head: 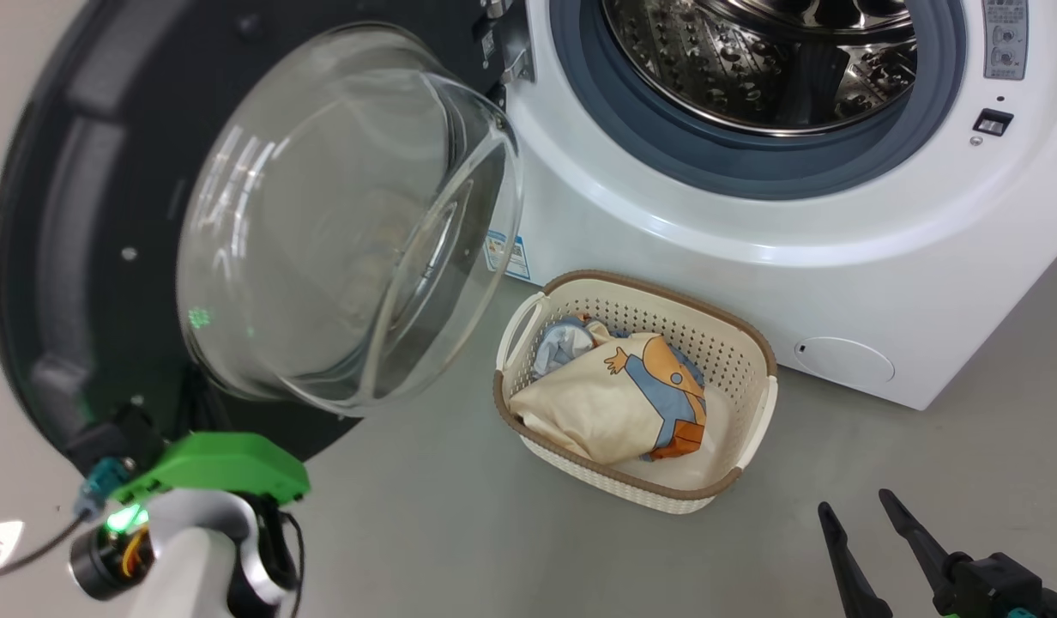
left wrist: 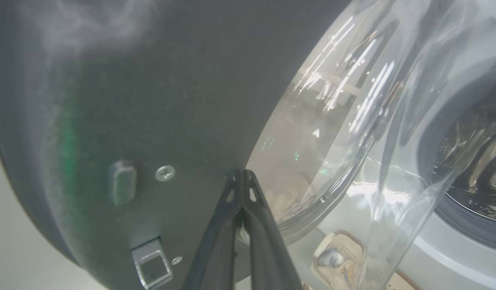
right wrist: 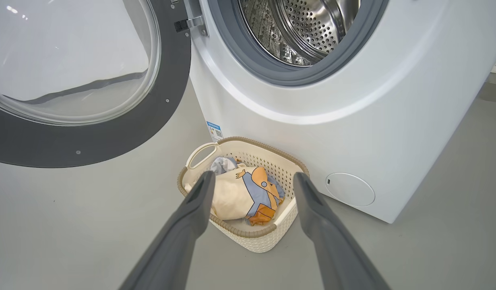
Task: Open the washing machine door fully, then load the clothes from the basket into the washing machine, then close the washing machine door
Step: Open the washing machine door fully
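While left claw (left wrist: pixel 243 177), tips together, meets the washing machine door (left wrist: pixel 151 80) — right claw (right wrist: pixel 253 177) is apart w/ the basket (right wrist: pixel 252 241) ahead.

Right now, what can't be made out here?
- Blue garment: head view, mostly under the cream garment.
- Label: head view, print too small, partly behind the door.
- Drum: head view, top cut off by the edge.
- Left gripper: left wrist view, contact with the door unclear.
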